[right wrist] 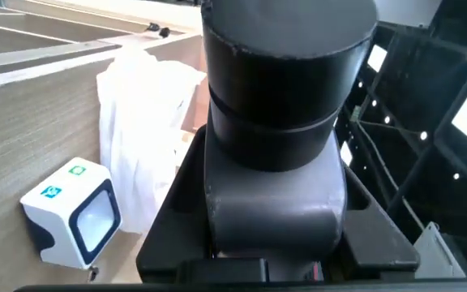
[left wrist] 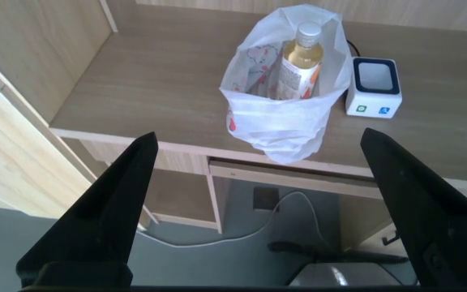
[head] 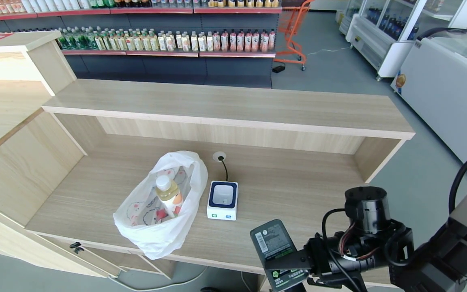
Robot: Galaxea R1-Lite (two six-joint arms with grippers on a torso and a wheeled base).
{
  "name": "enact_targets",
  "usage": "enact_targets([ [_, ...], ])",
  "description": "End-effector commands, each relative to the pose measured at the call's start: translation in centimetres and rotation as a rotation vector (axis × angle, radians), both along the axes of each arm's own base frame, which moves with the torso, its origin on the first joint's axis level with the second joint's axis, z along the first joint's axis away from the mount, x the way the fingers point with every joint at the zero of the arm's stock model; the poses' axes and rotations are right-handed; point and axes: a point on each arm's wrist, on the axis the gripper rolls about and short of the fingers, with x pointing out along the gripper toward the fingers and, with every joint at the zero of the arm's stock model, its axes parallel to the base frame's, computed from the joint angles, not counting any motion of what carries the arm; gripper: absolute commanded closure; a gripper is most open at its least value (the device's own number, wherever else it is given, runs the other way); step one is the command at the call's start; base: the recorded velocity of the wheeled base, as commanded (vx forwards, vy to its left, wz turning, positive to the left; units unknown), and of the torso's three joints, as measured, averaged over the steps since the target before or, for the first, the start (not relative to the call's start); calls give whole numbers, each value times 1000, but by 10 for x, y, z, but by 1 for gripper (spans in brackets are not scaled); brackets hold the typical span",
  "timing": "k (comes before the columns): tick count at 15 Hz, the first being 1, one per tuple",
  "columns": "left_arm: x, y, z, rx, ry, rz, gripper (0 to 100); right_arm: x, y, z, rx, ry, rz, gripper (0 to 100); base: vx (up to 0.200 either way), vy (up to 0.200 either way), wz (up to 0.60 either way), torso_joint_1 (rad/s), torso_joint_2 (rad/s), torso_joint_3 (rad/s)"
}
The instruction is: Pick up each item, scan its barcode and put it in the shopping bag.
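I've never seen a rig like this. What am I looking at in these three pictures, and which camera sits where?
This is a two-armed robot working at a wooden shop counter. The wide picture comes from a camera on its head, looking down. The other two come from cameras on its wrists.

On the counter stands a white shopping bag with a bottle already inside. Beside the bag is a small white barcode scanner with a cable.

The right gripper, near the counter's front edge, has its jaws shut on a dark container that carries a barcode label. The right wrist picture shows the same container up close. The left gripper hangs off the counter's front edge with its jaws spread wide, holding nothing.
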Motion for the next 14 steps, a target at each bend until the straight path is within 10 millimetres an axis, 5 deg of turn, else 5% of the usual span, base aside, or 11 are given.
enact_targets([
  [1,0,0,0,0,0,0,0,1,16,-3,3,-5,43,100,0,0,0,0,0,0],
  [7,0,0,0,0,0,0,0,3,41,-6,16,-26,108,100,0,0,0,0,0,0],
  [14,0,0,0,0,0,0,0,6,43,-5,21,-33,106,100,0,0,0,0,0,0],
])
